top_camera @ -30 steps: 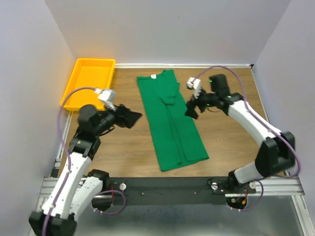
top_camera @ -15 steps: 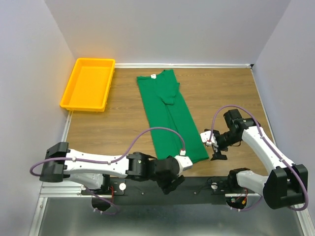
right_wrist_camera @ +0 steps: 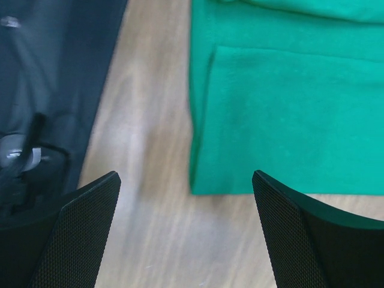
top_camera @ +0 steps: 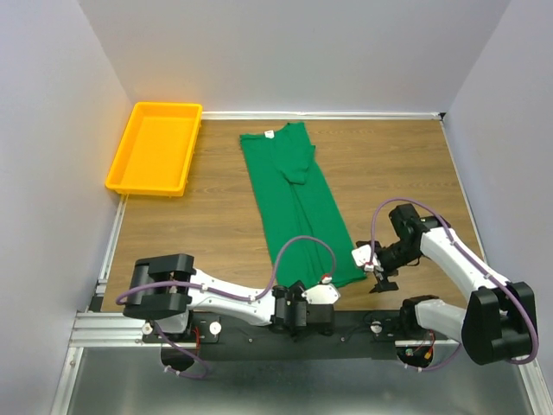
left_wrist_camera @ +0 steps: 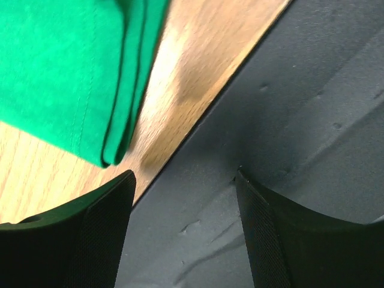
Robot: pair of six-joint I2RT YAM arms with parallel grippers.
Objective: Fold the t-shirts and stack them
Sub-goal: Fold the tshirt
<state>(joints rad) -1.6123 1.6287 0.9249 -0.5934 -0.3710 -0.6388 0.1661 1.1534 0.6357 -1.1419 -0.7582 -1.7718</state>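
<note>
Overhead: green t-shirt (top_camera: 298,207) lies folded into a long strip mid-table, yellow tray (top_camera: 155,149) well apart at far left.
Left wrist: left gripper (left_wrist_camera: 183,180) spread, nothing between its fingers, over the black base plate (left_wrist_camera: 288,108) beside the t-shirt's near corner.
Right wrist: right gripper (right_wrist_camera: 186,177) spread wide, empty, above the hem's other corner.

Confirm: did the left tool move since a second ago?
Yes. The left tool went from beside the yellow tray down to the green t-shirt's near hem.

Non-task items
Yellow tray (top_camera: 160,143) at far-left corner of wooden table (top_camera: 199,225); black base plate (left_wrist_camera: 312,90) along near edge.
</note>
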